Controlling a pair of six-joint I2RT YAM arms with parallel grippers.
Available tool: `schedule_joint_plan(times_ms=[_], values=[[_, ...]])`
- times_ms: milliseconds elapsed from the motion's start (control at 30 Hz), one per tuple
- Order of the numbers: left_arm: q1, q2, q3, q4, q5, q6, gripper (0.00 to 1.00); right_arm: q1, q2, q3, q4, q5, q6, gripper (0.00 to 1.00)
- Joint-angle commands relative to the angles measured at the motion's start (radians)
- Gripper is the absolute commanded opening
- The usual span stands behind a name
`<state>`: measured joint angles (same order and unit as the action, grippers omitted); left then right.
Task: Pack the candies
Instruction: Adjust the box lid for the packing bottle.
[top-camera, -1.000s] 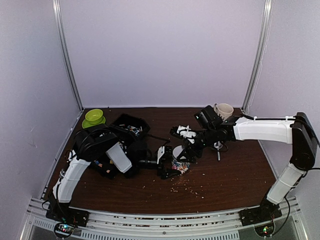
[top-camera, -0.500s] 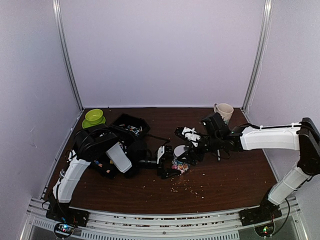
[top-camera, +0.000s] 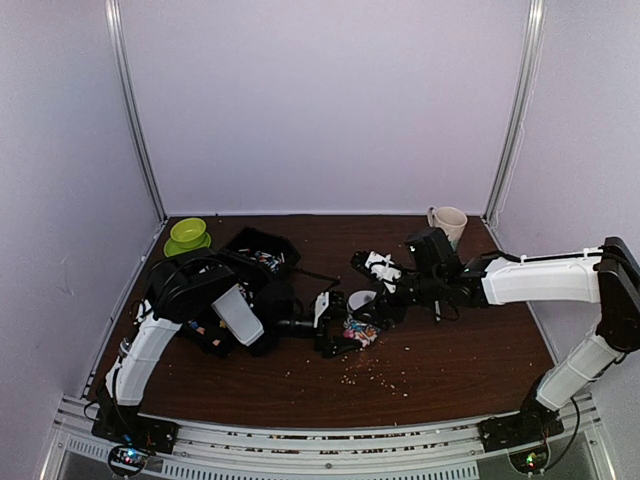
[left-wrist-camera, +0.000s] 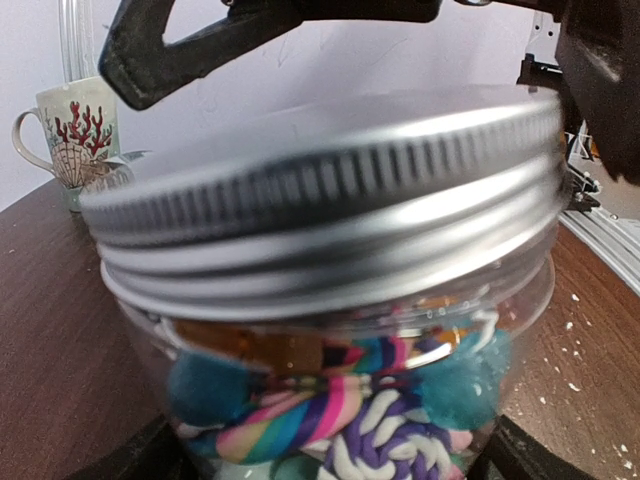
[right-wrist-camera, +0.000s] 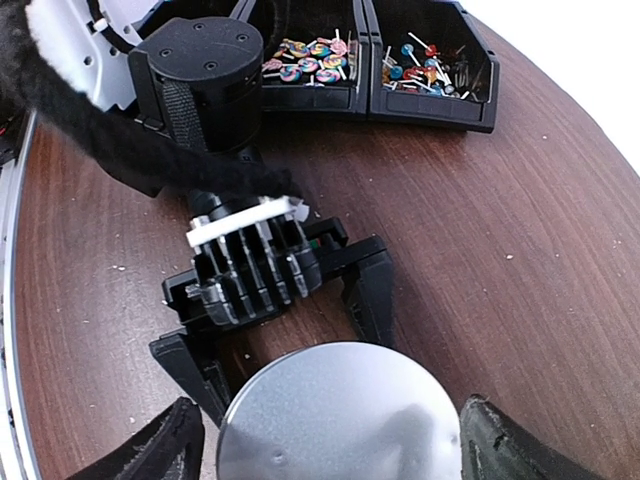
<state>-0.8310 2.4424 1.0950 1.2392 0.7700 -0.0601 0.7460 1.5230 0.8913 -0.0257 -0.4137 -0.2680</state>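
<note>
The dark brown wooden table (top-camera: 470, 360) bears everything. At its far left, black plastic bins (right-wrist-camera: 430, 95) are seen, in which loose candies (right-wrist-camera: 310, 50) lie. Near the middle of the table, a round jar of clear plastic (left-wrist-camera: 535, 300) is clasped low on its sides by the left gripper (right-wrist-camera: 295, 350), whose jaws stand wide because the jar is wide. The jar is covered by a silver metal lid with a ribbed rim (left-wrist-camera: 330, 190); whether it is already screwed down cannot be told. The right gripper (right-wrist-camera: 330, 448) hangs over the lid with its fingers spread, one at each side of the rim, and no pressing on it is seen. Inside the jar, striped and twisted candies (left-wrist-camera: 340, 420) in pink, blue and purple are packed up to the neck.

The step in hand is judged to be the closing of the jar. The fingers should be centred on the lid and closed on the ribbed rim. The lid should be kept level, so that the thread is not crossed, and the jar must be held firmly while the lid is turned.
</note>
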Motion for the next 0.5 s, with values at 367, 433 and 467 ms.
schedule_joint_plan(times_ms=[367, 433, 467], values=[[0.02, 0.032, -0.008, 0.016, 0.007, -0.018, 0.92, -0.01, -0.08, 0.036, -0.009, -0.097, 0.061, 1.0], [0.019, 0.032, -0.01, 0.019, 0.005, -0.018, 0.92, -0.02, -0.083, 0.034, 0.001, -0.062, 0.076, 1.0], [0.02, 0.033, -0.01, 0.019, 0.006, -0.016, 0.93, -0.027, -0.081, 0.033, 0.003, -0.049, 0.081, 1.0]])
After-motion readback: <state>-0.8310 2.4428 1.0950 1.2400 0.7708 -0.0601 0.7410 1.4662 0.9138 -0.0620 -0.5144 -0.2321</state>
